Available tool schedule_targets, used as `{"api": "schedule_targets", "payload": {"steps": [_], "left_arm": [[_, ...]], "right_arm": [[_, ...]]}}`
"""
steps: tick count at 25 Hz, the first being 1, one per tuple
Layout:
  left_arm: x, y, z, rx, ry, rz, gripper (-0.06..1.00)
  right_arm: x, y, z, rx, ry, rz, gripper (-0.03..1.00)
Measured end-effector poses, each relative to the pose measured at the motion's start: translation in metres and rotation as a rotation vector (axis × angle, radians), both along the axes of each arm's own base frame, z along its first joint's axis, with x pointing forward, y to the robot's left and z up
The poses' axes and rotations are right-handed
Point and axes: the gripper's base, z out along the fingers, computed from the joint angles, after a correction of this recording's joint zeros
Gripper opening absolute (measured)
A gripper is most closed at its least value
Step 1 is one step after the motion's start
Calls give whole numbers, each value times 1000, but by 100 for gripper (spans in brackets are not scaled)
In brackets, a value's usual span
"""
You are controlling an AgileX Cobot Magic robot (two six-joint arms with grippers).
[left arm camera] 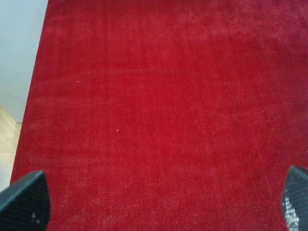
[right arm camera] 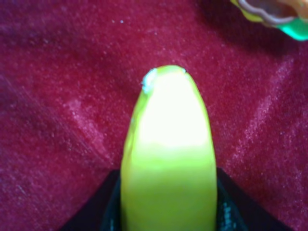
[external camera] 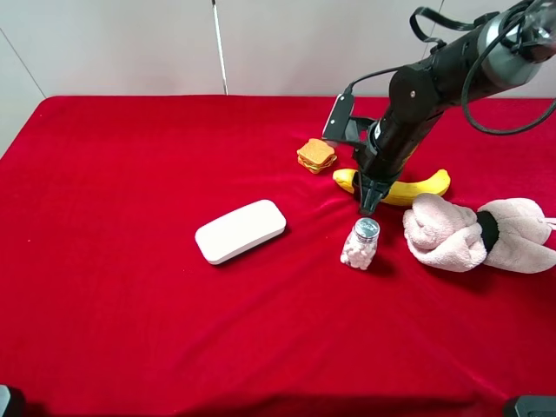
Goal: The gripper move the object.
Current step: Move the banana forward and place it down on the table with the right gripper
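Note:
The yellow banana (external camera: 417,187) lies on the red cloth at the right, between the sandwich toy and the pink plush. My right gripper (external camera: 368,201) points down onto the banana's left part. In the right wrist view the banana (right arm camera: 168,144) fills the gap between the black fingers (right arm camera: 98,211), which sit against both its sides, and its tip points away over the cloth. My left gripper (left arm camera: 163,207) is open and empty over bare red cloth, with only its fingertips (left arm camera: 24,199) showing.
A small orange sandwich toy (external camera: 316,155) sits just left of the banana and also shows in the right wrist view (right arm camera: 274,14). A small jar of white pieces (external camera: 360,244) stands right below the right gripper. There is a pink plush (external camera: 478,233) at the right and a white case (external camera: 241,230) at the centre.

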Motion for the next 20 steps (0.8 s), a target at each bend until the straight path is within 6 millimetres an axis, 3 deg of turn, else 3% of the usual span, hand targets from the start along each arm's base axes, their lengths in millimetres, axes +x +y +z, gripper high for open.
{"api": "schedule_targets", "payload": {"steps": [9, 14, 20], "left_arm": [[0, 0, 0, 0, 0, 0, 95], [0, 0, 0, 0, 0, 0, 95], [0, 0, 0, 0, 0, 0, 95]], "right_arm": [[-2, -1, 50, 59, -110, -29, 27], [-7, 0, 67, 74, -129, -28, 27], [-19, 14, 84, 150, -127, -43, 27]]}}
